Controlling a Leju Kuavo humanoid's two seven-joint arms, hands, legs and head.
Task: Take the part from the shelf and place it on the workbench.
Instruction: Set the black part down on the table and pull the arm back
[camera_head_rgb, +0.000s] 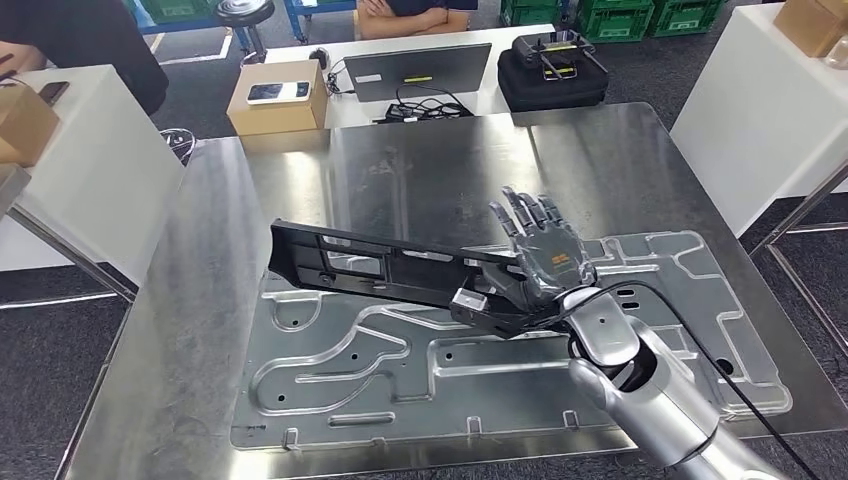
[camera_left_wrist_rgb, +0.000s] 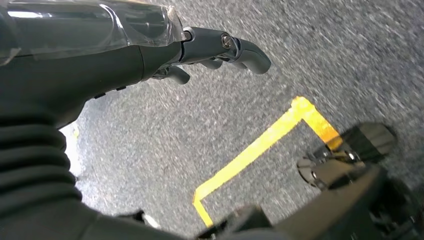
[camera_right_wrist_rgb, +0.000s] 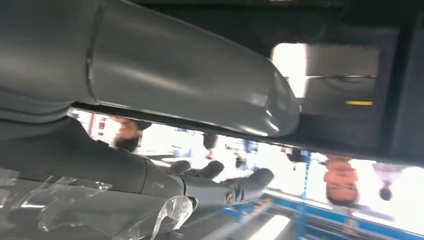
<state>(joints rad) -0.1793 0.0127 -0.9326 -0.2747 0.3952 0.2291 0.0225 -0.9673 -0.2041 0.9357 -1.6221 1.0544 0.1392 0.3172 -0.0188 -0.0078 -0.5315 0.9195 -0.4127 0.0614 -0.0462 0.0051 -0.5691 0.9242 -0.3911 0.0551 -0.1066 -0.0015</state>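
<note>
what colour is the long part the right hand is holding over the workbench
Black; the long part under the right hand shows best in the head view.

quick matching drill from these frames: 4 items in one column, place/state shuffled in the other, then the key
Items
1. black part
2. right hand
3. left hand
4. phone

Places/states
A. hangs above grey floor near yellow tape
B. lies on a cardboard box
C. fingers spread, at the part's end
D. stretches across the stamped metal panel

Pairs: 1-D, 2-C, 3-A, 4-B
</note>
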